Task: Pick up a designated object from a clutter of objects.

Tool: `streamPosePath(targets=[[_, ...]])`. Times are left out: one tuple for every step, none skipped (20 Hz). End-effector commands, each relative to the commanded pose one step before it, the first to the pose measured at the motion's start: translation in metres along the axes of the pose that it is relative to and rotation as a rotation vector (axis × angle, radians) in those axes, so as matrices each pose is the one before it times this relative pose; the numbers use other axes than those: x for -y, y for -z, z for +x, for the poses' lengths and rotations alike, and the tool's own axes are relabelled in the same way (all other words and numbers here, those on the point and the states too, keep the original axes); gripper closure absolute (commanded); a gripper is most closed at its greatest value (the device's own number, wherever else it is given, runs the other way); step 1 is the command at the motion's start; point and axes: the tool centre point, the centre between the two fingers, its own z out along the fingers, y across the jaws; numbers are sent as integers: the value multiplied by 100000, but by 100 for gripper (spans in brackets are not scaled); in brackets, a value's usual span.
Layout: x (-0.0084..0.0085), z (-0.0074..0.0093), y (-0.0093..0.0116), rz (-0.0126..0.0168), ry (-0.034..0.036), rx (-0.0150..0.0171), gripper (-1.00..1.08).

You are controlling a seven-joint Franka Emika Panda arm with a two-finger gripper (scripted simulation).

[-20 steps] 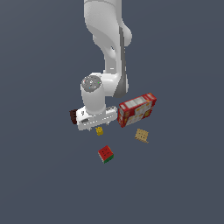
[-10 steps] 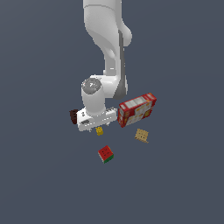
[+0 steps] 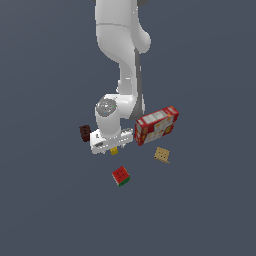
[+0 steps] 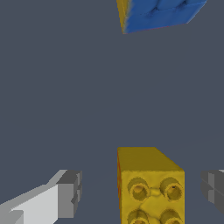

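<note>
Your claw is low over the yellow block, open and ready to grab.

The arm [image 3: 122, 55] bends down over the table [image 3: 45, 210] so the claw [image 3: 111, 146] can reach the small toys. The red box [image 3: 156, 125] sits just beside the claw, on the exterior view's right, and you will want to keep off it. The tan block [image 3: 161, 154] and the red-and-green cube [image 3: 120, 176] lie a bit apart, and the brown block [image 3: 85, 132] sits on the other side. The yellow block [image 4: 151, 186] stands studs up, between the two fingers [image 4: 65, 194]. The claw is wide open and holds nothing; neither finger touches the block.
</note>
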Motion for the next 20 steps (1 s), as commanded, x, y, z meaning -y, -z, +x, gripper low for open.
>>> streamPosePath(targets=[[-41, 45, -504, -59, 13, -106, -92], [-6, 5, -78, 0, 0, 0, -92], [-2, 2, -26, 0, 0, 0, -92], [0, 0, 0, 0, 0, 0, 108], [0, 0, 0, 0, 0, 0, 108], [0, 0, 0, 0, 0, 0, 108], [0, 0, 0, 0, 0, 0, 108], [0, 0, 0, 0, 0, 0, 108], [0, 0, 0, 0, 0, 0, 108], [0, 0, 0, 0, 0, 0, 108], [0, 0, 0, 0, 0, 0, 108], [0, 0, 0, 0, 0, 0, 108], [0, 0, 0, 0, 0, 0, 108], [-5, -9, 27, 0, 0, 0, 108], [15, 6, 23, 0, 0, 0, 108], [45, 19, 70, 0, 0, 0, 108], [75, 32, 117, 0, 0, 0, 108], [105, 45, 164, 0, 0, 0, 108], [136, 57, 211, 0, 0, 0, 108], [166, 70, 259, 0, 0, 0, 108]])
